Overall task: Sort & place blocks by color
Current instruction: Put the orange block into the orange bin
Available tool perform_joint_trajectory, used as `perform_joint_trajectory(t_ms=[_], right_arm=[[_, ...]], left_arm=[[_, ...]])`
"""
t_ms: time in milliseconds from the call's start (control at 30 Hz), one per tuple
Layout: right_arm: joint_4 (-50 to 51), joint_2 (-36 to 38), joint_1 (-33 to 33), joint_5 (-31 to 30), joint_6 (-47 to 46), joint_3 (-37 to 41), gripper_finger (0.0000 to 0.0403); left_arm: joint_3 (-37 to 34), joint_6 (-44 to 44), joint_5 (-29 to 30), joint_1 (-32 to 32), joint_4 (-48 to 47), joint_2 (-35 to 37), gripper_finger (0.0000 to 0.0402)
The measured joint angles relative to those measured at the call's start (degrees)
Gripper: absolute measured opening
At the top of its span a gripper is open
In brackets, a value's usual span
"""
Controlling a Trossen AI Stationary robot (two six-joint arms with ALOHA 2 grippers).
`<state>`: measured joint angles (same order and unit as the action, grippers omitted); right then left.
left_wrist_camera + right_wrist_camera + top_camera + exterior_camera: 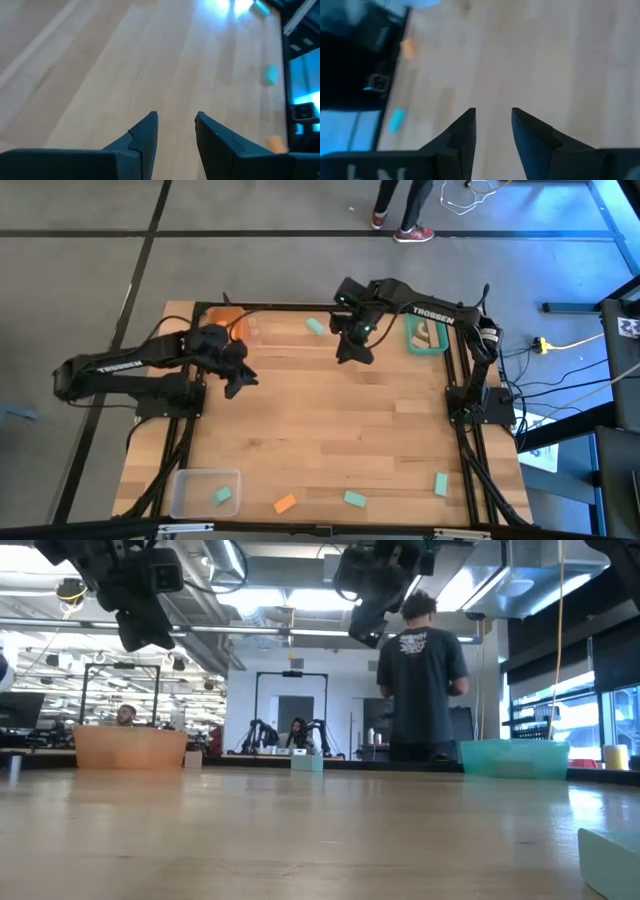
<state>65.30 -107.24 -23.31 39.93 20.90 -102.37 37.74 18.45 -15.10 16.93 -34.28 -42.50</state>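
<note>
Five loose blocks lie flat on the table in the high view: a pale pinkish one just right of the orange bin, a teal one [315,326] near the far edge, and an orange one [285,503] and two teal ones [355,499] [440,484] near the near edge. A sixth, teal block [222,497] lies inside the clear bin [190,478]. My left gripper [243,383] [176,117] hangs open above bare wood, right of the orange bin [232,323]. My right gripper [353,355] [493,112] hangs open above the table, left of the teal bin [425,335]. Nothing is between either pair of fingers.
The orange bin [130,748] and teal bin [515,757] stand at the far edge, the clear bin at the near-left corner. The wide middle of the table is bare wood. A person [425,680] stands beyond the far edge. Cables lie on the floor to the right.
</note>
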Motion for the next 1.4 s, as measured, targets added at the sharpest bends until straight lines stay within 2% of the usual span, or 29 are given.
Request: perform_joint_trajectory(t_ms=[133,267,600,900,1400], right_arm=[[0.4,0.0,0.0,2.2,1.7,0.0,0.0126],[0.2,0.0,0.0,1.8,1.7,0.0,0.0126],[-0.8,0.0,0.0,1.7,1.6,0.0,0.0126],[-3.6,0.0,0.0,1.7,1.4,0.0,0.0126],[-6.8,0.0,0.0,1.6,1.4,0.0,0.0126]], left_arm=[[0.0,1.0,7.8,-5.1,-0.6,-0.2,0.0116],[0.0,4.7,12.0,-10.5,-0.9,-1.7,0.0107],[0.0,21.3,22.2,-25.4,0.0,-6.6,0.0082],[3.7,28.0,28.4,-34.2,1.5,-12.1,0.006],[4.8,44.7,30.6,-39.5,4.8,-22.1,0.0054]])
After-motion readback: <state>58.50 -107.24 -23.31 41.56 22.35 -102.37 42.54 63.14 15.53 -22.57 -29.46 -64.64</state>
